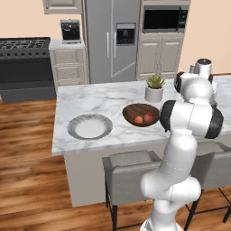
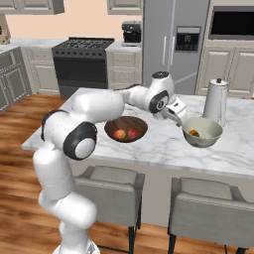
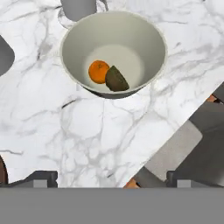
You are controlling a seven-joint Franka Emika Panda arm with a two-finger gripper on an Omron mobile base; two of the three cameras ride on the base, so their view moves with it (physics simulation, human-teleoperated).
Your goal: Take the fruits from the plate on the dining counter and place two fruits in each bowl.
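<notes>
- The hand (image 2: 179, 118) hangs above the marble surface (image 2: 158, 144) with its fingers spread wide, holding nothing.
- Just right of it, the pale grey-green bowl (image 3: 114, 52) holds the orange fruit (image 3: 99, 71) and the dark olive-green fruit (image 3: 116, 79), touching.
- To the left, the dark wooden bowl (image 1: 141, 114) holds two reddish fruits (image 1: 143, 118).
- Further left sits the ridged plate (image 1: 90, 127), with no fruit on it.
- A potted plant (image 1: 154, 88) stands beyond the wooden bowl.
</notes>
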